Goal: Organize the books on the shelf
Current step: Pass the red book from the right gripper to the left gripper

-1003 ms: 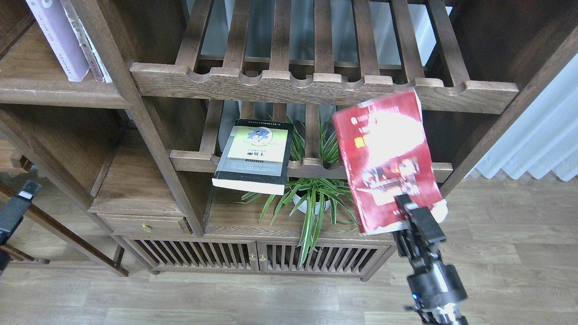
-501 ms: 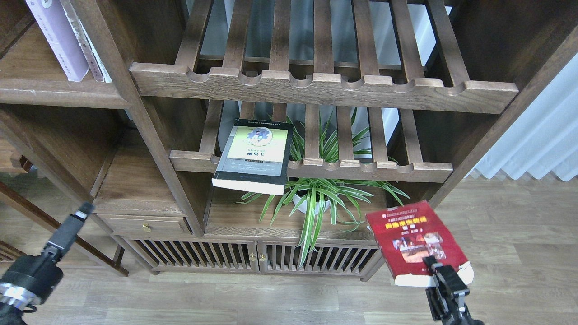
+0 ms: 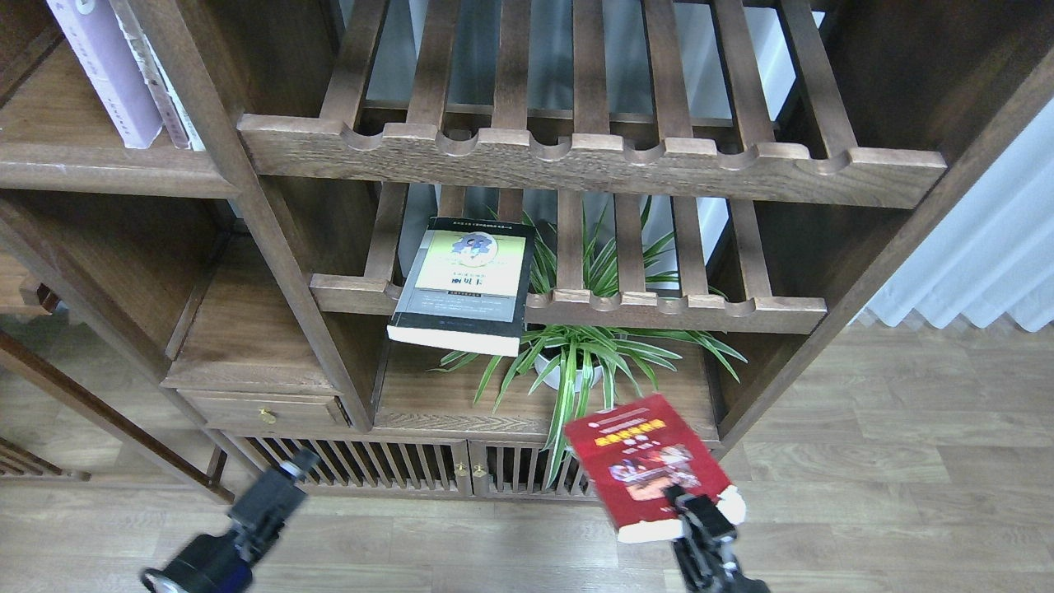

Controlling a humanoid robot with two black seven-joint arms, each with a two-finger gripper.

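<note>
My right gripper (image 3: 690,504) is shut on the lower edge of the thick red book (image 3: 646,461) and holds it low, in front of the cabinet's bottom doors. The black-bordered book with a yellow-green panel (image 3: 465,284) lies flat on the lower slatted rack, overhanging its front rail. The pale lavender book (image 3: 103,70) stands upright on the solid dark-brown shelf (image 3: 90,169) at the top left, with another thin book beside it. My left gripper (image 3: 288,478) is low at the left, dark and slim, away from any book.
A spider plant in a white pot (image 3: 568,366) stands under the lower slatted rack (image 3: 659,311). The upper slatted rack (image 3: 593,161) juts forward. A drawer with a brass knob (image 3: 265,416) and slatted doors (image 3: 395,469) sit below. A pale curtain (image 3: 980,247) hangs at the right.
My right gripper has carried the red book down and to the left, from in front of the racks to near the bottom doors. My left arm has swung rightward along the bottom.
</note>
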